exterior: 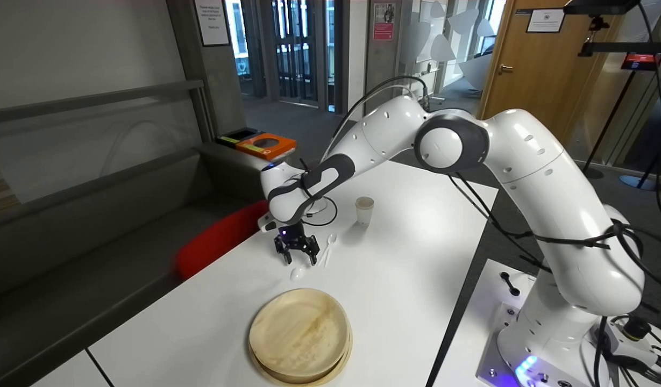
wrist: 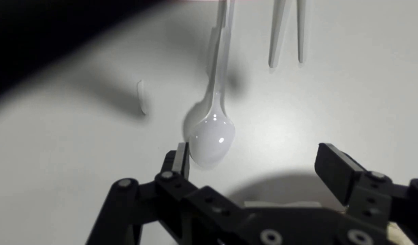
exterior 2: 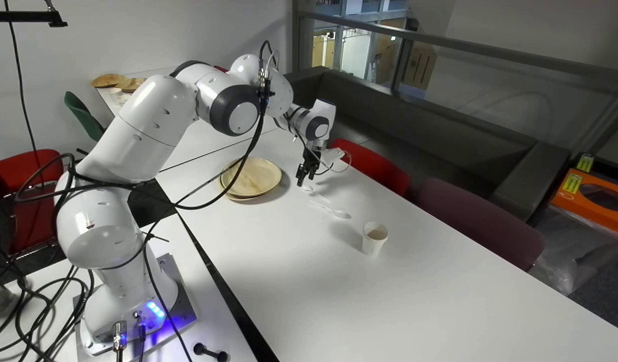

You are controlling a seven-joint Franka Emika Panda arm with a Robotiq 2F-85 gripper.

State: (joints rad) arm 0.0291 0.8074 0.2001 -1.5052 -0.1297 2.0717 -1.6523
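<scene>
My gripper (exterior: 300, 262) is open and empty, low over the white table; it also shows in an exterior view (exterior 2: 305, 180) and in the wrist view (wrist: 252, 153). A white plastic spoon (wrist: 211, 139) lies below, its bowl beside one fingertip in the picture; whether they touch, I cannot tell. Its bowl also shows in both exterior views (exterior: 297, 274) (exterior 2: 307, 188). Two slim white handles (wrist: 280, 37) lie beside it. Another white spoon bowl (exterior: 331, 238) lies farther along the table, also visible in an exterior view (exterior 2: 341, 214).
Stacked wooden plates (exterior: 300, 330) (exterior 2: 254, 177) lie near the gripper. A paper cup (exterior: 364, 210) (exterior 2: 374, 240) stands upright beyond the spoons. A red chair (exterior: 222, 239) (exterior 2: 374, 168) and a maroon chair (exterior 2: 479, 221) stand at the table edge. Black cables (exterior 2: 208, 203) hang from the arm.
</scene>
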